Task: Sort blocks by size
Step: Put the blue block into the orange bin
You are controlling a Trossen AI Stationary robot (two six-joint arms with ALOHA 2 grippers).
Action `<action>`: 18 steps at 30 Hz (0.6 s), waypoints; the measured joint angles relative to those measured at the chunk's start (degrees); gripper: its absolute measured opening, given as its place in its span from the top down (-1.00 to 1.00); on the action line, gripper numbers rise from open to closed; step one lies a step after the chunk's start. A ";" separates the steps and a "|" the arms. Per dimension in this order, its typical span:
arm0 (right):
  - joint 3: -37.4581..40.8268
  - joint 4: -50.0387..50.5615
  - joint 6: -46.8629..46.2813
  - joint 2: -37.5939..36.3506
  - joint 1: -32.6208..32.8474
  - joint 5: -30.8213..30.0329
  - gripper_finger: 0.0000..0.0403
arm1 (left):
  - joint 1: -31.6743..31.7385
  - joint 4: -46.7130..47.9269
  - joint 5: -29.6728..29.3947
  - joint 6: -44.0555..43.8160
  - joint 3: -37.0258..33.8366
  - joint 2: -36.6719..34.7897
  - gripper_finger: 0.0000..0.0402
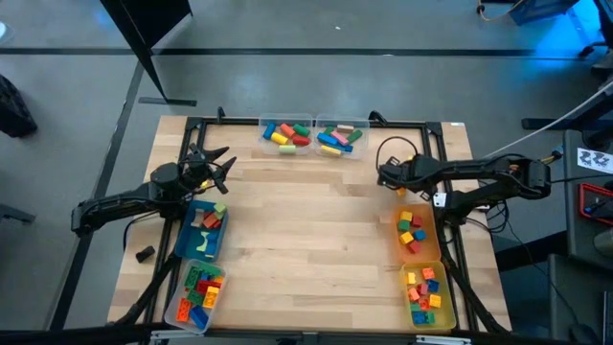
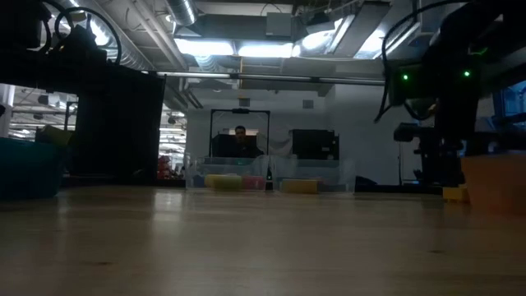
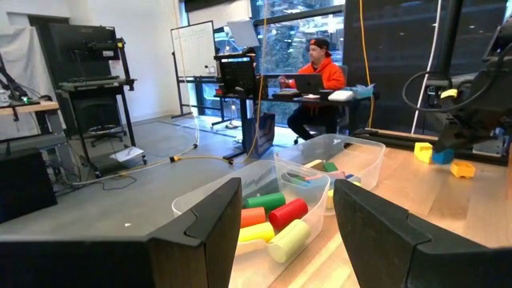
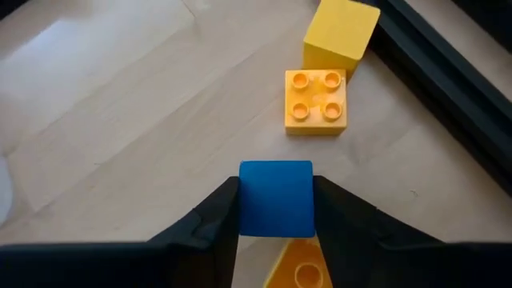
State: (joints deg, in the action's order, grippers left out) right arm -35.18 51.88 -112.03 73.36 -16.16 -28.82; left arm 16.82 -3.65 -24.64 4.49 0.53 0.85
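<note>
My right gripper [image 4: 276, 210] is at the table's right side, just beyond the far end of the orange bin [image 1: 418, 230], shut on a small blue cube [image 4: 276, 196]. On the wood just beyond it lie a yellow square studded brick [image 4: 316, 100] and a yellow cube [image 4: 340, 28]. Another yellow brick [image 4: 300, 268] shows under the blue cube. My left gripper [image 3: 284, 232] waits open at the table's left side [image 1: 215, 163], pointing level toward two clear bins [image 1: 287, 134] of blocks. My right gripper pinches the blue cube by two opposite side faces [image 4: 244, 200] between its two fingers. The fingers slant steeply down onto it from above. One smooth face of the cube points toward the camera. The cube is clear of the table.
A blue bin [image 1: 203, 230] and a clear bin [image 1: 196, 292] with blocks stand at the left edge. The orange bin and a yellow bin [image 1: 426, 292] stand at the right edge. A dark frame [image 1: 316, 122] rims the table. A person [image 3: 320, 76] sits beyond the table.
</note>
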 joint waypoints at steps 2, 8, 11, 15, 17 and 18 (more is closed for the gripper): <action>-1.27 1.58 0.00 0.00 0.01 0.22 0.30 | 0.00 -0.01 0.00 0.00 -0.01 0.00 0.08; -6.97 8.71 0.00 0.00 0.01 2.58 0.29 | -0.02 -0.01 0.00 0.00 -0.01 -0.01 0.08; -10.51 12.62 0.00 0.00 0.00 4.22 0.29 | 0.00 -0.01 0.00 0.00 0.00 0.01 0.08; -15.39 18.07 0.06 0.00 0.01 8.82 0.29 | 0.00 -0.01 0.00 0.00 -0.01 -0.01 0.08; -17.52 20.56 0.65 0.00 0.02 11.85 0.29 | -0.01 -0.01 0.00 0.00 0.00 0.00 0.08; -18.38 21.59 1.27 0.00 0.02 13.36 0.29 | 0.00 -0.01 0.00 0.00 0.01 0.01 0.08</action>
State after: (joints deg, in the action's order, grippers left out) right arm -53.57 73.48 -110.76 73.36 -16.14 -15.45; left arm 16.82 -3.66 -24.64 4.49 0.53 0.86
